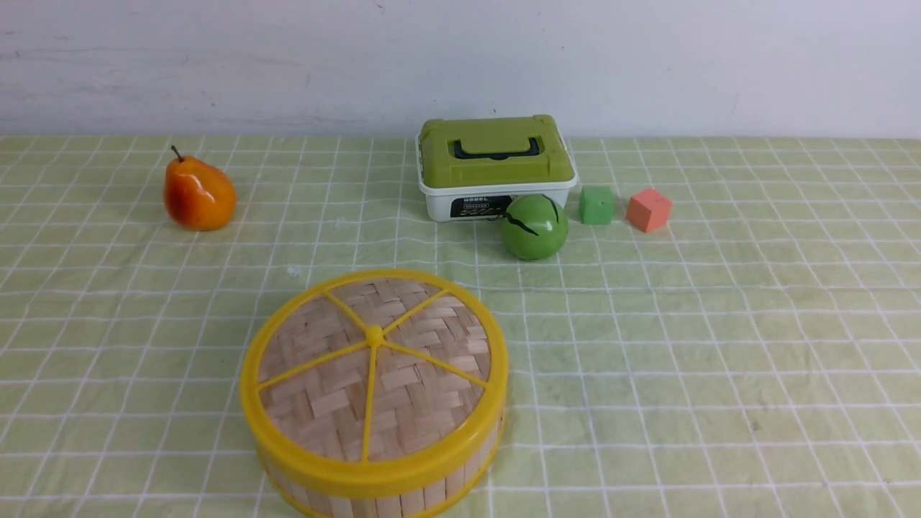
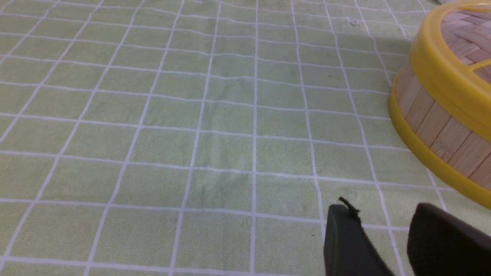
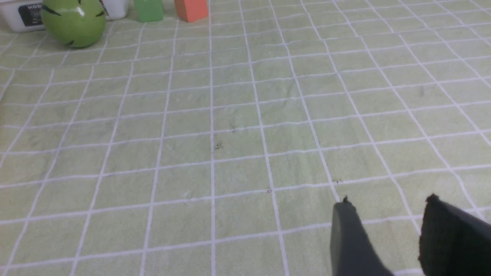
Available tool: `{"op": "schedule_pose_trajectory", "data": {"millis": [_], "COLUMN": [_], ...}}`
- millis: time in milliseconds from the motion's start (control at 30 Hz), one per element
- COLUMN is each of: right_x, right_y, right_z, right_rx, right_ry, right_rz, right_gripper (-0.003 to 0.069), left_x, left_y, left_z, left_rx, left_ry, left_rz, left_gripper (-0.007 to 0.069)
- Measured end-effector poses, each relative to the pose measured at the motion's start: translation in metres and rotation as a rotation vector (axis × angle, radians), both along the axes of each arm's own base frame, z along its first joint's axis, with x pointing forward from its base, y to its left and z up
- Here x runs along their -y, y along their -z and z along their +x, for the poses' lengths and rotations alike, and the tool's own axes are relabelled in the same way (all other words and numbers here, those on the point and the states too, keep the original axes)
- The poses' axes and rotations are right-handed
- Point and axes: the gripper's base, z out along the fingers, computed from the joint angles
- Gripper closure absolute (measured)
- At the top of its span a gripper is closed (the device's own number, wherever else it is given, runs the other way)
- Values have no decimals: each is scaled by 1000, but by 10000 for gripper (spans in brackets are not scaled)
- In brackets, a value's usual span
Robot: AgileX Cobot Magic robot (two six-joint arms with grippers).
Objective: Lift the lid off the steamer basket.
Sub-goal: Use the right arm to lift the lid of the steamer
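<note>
The woven bamboo lid (image 1: 374, 367) with yellow rim, spokes and centre knob sits on the steamer basket (image 1: 403, 496) at the near middle-left of the table. In the left wrist view the lid's rim (image 2: 441, 76) and the basket's slatted wall (image 2: 437, 126) show beside my left gripper (image 2: 383, 214), which is open, empty and apart from them. My right gripper (image 3: 387, 207) is open and empty over bare cloth. Neither gripper shows in the front view.
A white box with a green lid (image 1: 496, 165) stands at the back middle, with a green ball (image 1: 534, 226), a green cube (image 1: 597, 205) and an orange cube (image 1: 648, 209) beside it. A pear (image 1: 198, 194) lies at the back left. A checked green cloth (image 1: 719, 360) covers the table.
</note>
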Motion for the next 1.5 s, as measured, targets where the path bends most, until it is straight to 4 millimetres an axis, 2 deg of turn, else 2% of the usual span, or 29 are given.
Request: {"op": "schedule_pose_trajectory", "data": {"millis": [500,600,733,767,833,933,1300,1367,1433,1500], "right_x": [0,-2,-10,-13,-17,-18,-15,-16,-18,-20], "right_y": [0,-1,-2,-3,-6,-7,-11,-24,-48,-82], "right_z": [0,0,1,1,1,2,2,0,-3,-4], "right_rx": [0,8,32,32,29,32,92,101,131,123], "right_ry": [0,3,33,53,71,79,34,-13,-67,-129], "right_rz": [3,80,490,693,928,1025,771,671,549,384], "right_gripper": [418,418,418,418,418,418,422,442,475,538], "left_x": [0,0,0,0,0,0,0,0,0,0], "left_y": [0,0,0,0,0,0,0,0,0,0], "left_z": [0,0,0,0,0,0,0,0,0,0], "left_rx": [0,0,0,0,0,0,0,0,0,0], "left_ry": [0,0,0,0,0,0,0,0,0,0], "left_rz": [0,0,0,0,0,0,0,0,0,0], "left_gripper": [386,386,386,386,386,386,386,386,386,386]}}
